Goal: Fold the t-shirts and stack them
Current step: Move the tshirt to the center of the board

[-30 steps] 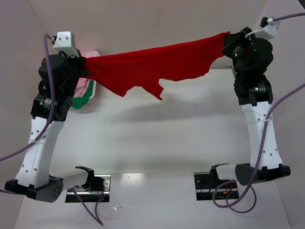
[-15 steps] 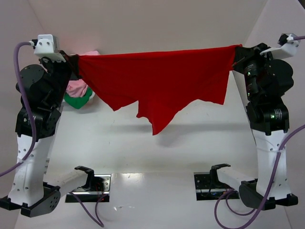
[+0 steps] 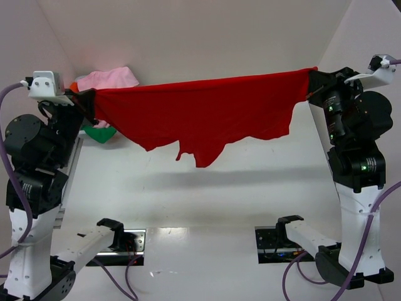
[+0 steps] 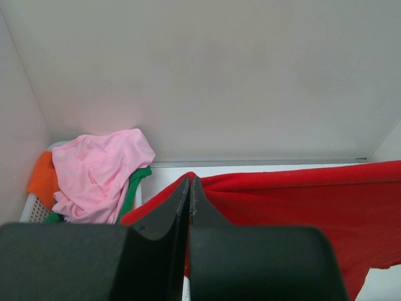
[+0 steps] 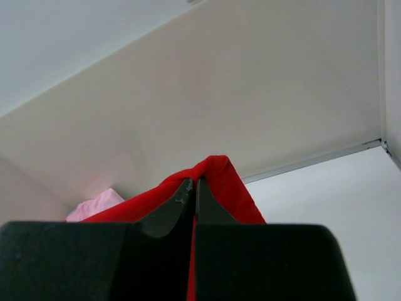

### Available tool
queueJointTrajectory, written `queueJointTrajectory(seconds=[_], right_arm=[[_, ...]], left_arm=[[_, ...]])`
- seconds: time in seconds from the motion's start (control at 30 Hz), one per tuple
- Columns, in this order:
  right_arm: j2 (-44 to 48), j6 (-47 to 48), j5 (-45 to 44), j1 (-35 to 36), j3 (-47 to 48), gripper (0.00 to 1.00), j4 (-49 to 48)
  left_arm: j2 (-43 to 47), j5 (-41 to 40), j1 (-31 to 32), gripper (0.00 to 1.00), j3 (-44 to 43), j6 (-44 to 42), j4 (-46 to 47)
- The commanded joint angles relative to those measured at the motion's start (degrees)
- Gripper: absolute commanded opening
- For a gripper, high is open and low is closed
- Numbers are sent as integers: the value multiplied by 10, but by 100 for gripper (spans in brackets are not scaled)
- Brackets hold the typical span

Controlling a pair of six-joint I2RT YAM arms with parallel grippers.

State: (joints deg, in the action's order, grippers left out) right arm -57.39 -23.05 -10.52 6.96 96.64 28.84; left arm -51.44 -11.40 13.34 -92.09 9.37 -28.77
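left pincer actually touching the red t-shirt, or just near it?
Touching. Left wrist view: the left pincer is shut on an edge of the red t-shirt, with the cloth emerging right at its tips. The top view shows the cloth hanging from it.

The light is bright and even, seemingly from above. A soft shadow lies on the table under the red shirt; glare marks its near edge.

Top camera looks down from behind; wrist cameras face forward, close, sharing the red t-shirt.
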Motion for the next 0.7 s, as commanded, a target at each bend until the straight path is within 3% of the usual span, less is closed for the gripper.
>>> queueJointTrajectory(seconds=[0.0,0.3,0.67], right_arm=[[10,-4,-3,-6,-7,0,-12],[22,-4,-8,-6,-13,0,-12],[39,1,-31,-6,-37,0,-6]], left_arm=[[12,-30,-1,0,-3,2,20],[28,-21,-1,0,16,7,20],[64,38,-1,0,103,7,20]])
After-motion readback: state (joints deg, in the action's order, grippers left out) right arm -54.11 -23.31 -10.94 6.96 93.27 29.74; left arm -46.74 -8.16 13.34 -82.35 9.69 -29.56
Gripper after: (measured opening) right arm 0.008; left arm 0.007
